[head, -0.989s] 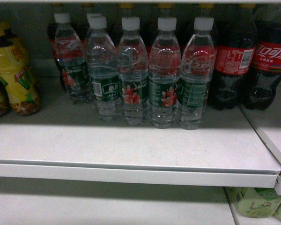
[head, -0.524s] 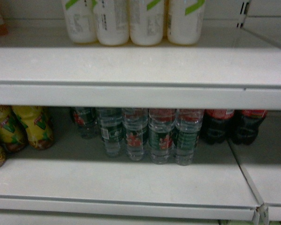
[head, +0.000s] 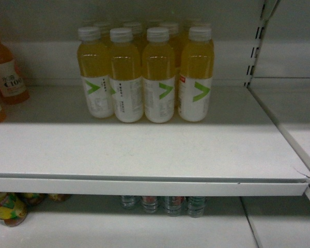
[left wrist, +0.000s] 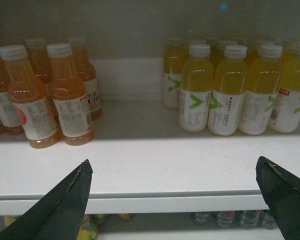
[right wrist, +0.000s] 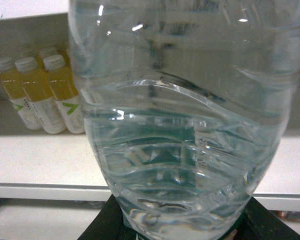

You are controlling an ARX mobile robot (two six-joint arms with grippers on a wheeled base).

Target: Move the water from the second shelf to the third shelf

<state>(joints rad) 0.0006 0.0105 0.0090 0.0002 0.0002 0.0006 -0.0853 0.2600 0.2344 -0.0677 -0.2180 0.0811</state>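
A clear ribbed water bottle (right wrist: 180, 150) fills the right wrist view, and my right gripper (right wrist: 182, 227) is shut on its lower part, dark fingers (right wrist: 97, 227) showing at both sides. It hangs in front of the white shelf (right wrist: 35, 160). In the head view, only the bases of the other water bottles (head: 165, 202) show on the shelf below, under the upper shelf's (head: 144, 150) front lip. The left wrist view catches those bases (left wrist: 230, 218) too. My left gripper (left wrist: 172, 162) is open and holds nothing, level with the shelf edge. Neither gripper appears in the head view.
Several yellow-drink bottles (head: 144, 77) with white labels stand mid-back on the upper shelf. Orange-drink bottles (head: 5, 77) stand at its left end (left wrist: 45, 100). A slotted upright (head: 256, 41) bounds the shelf on the right. Yellow-labelled bottles (head: 8, 206) sit lower left.
The head view has risen from the shelf with the water row to the shelf above. The water bottles have slid down to the bottom edge of the view.
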